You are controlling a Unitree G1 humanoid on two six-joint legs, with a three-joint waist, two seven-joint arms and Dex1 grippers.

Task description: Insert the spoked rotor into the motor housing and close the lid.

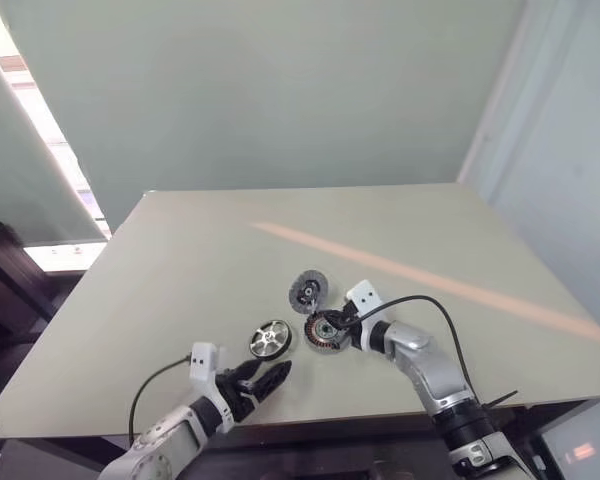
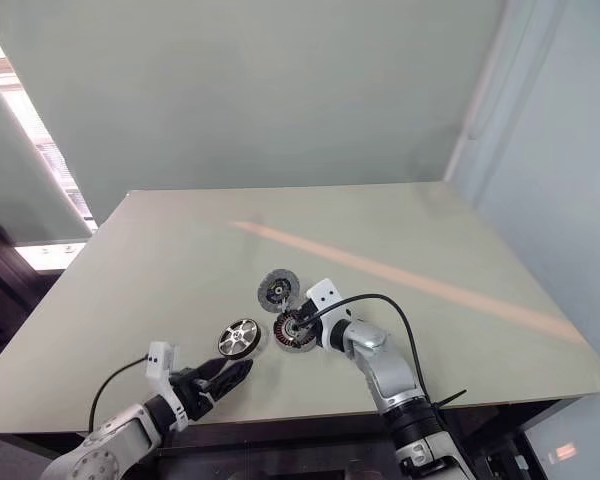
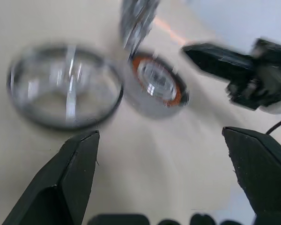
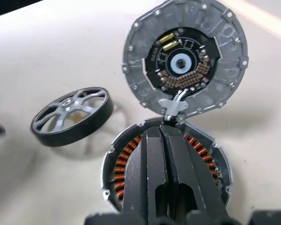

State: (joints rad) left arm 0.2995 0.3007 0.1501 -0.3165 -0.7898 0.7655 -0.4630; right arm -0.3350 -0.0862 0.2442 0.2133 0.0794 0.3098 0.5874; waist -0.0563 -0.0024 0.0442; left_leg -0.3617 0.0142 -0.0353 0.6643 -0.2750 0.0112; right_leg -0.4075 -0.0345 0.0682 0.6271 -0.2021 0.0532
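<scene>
Copper windings ring the housing [image 4: 166, 171] mid-table, its lid [image 4: 185, 58] hinged up and open just behind it. The right gripper [image 1: 332, 328] hovers above the housing with fingers pressed together, holding nothing that I can see. Just beside the housing, on the left, lies the rotor [image 1: 270, 338], untouched. The left gripper [image 1: 267, 380] hovers near it with fingers spread wide. Insertion hasn't begun, I'd say: next, the left must close on the rotor's rim and lift it over the housing.

Shiny metal spoked rotor [image 4: 71, 115], copper-wound motor housing [image 4: 126, 159], matt grey lid [image 4: 185, 56] on smooth table [image 1: 180, 260]
</scene>
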